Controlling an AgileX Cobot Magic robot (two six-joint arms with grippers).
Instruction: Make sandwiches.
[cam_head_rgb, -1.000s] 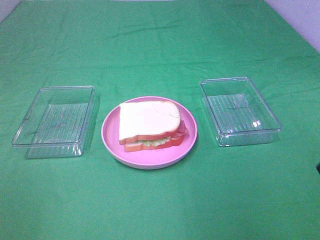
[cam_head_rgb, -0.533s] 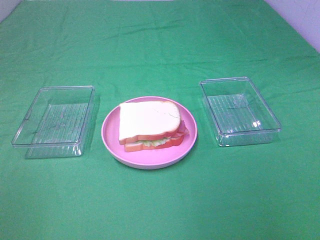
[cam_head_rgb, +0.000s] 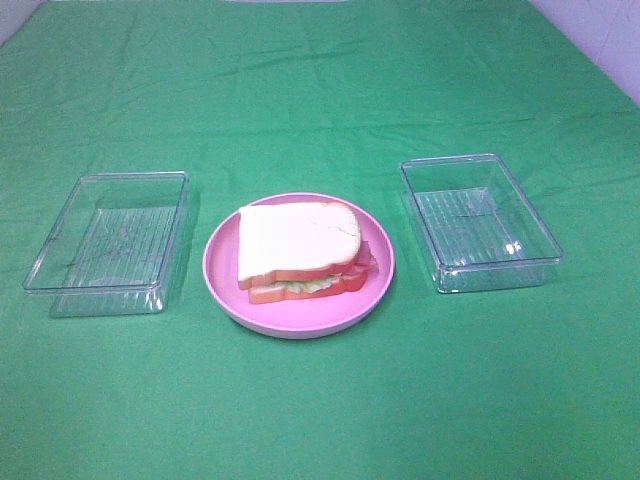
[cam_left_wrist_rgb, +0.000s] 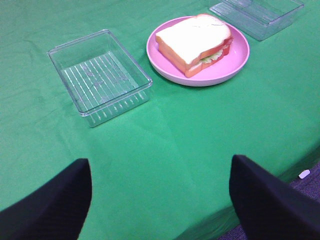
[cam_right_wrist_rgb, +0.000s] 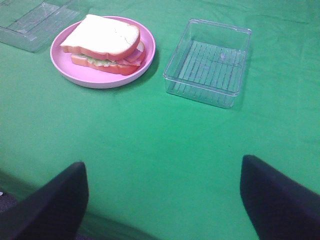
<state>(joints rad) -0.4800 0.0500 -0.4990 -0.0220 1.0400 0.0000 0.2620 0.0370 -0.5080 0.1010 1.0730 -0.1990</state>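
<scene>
We see the tabletop (cam_head_rgb: 320, 80) spread in green cloth, wrinkled toward the back. Two clear trays sit on it: the left tray (cam_head_rgb: 105, 243) and the right tray (cam_head_rgb: 480, 220), well apart, with the pink plate (cam_head_rgb: 225, 285) between them. On that plate sits the sandwich (cam_head_rgb: 298, 240), top slice white, with lettuce, bacon and red crust showing at its edge. Our left claw (cam_left_wrist_rgb: 160, 200) hangs wide over the near cloth, holding nothing. Our right claw (cam_right_wrist_rgb: 162, 200) stands wide too, holding nothing.
</scene>
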